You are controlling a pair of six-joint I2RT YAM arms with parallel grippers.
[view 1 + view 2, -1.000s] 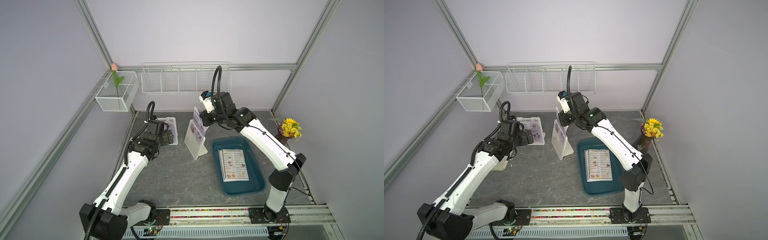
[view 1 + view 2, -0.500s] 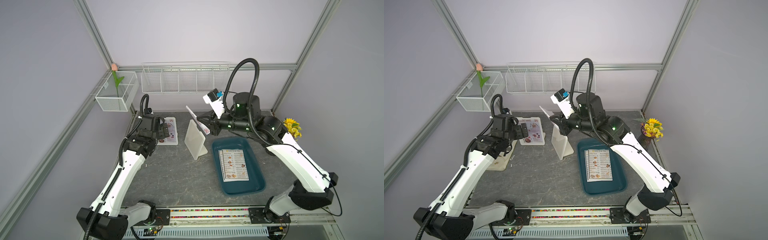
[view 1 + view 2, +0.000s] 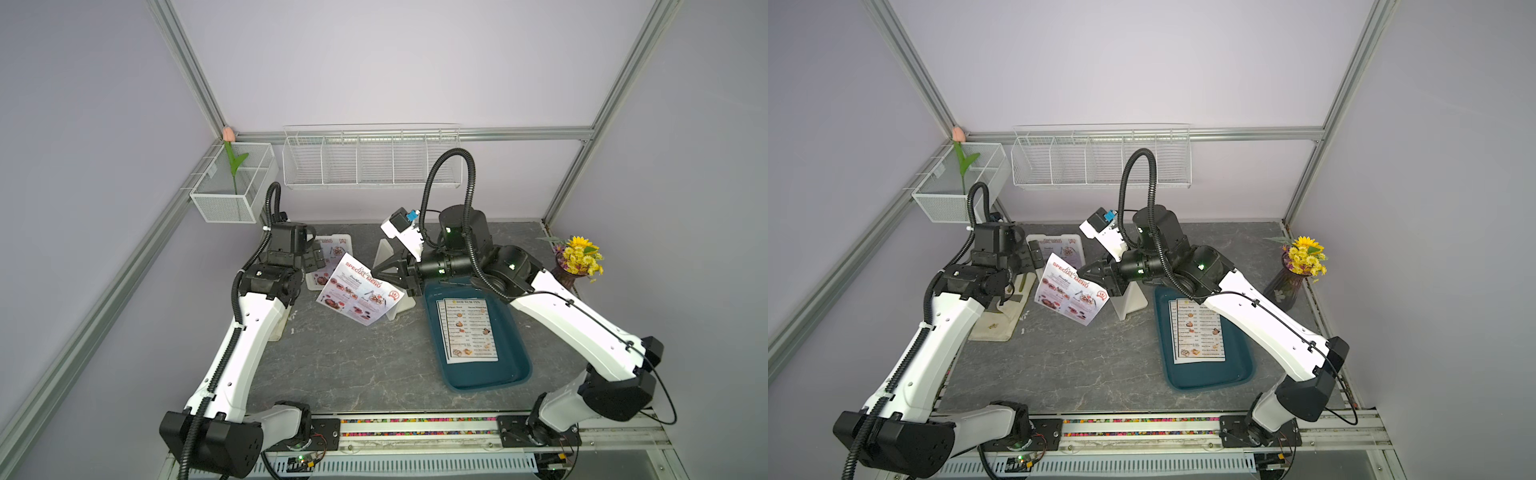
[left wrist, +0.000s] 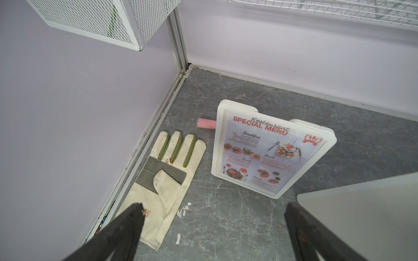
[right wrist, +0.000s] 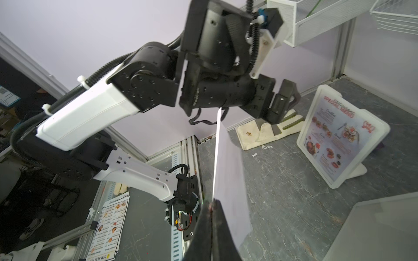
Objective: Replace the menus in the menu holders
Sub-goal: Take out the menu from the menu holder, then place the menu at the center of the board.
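Pinching the headed edge of a SPECIAL MENU sheet (image 3: 359, 297), my right gripper (image 5: 211, 206) is closed flat on the paper and holds it in the air, just left of the bare white holder (image 3: 1133, 301) at mid-table. In the right wrist view the sheet bows away from the jaws, so I judge it light and limp: it should flutter under any quick swing, and one pinched edge gives little control of the free corners. My left gripper (image 4: 213, 209) hangs spread wide, nothing between its fingers, at the far left, facing the second holder (image 4: 216, 146), which has its own red-headed menu (image 4: 267, 153) behind the clear front. A DIM SUM INN menu (image 3: 469, 328) lies flat in the teal tray (image 3: 486, 376) to the right; thin paper flat on smooth plastic, I would expect, is best lifted at a corner or edge.
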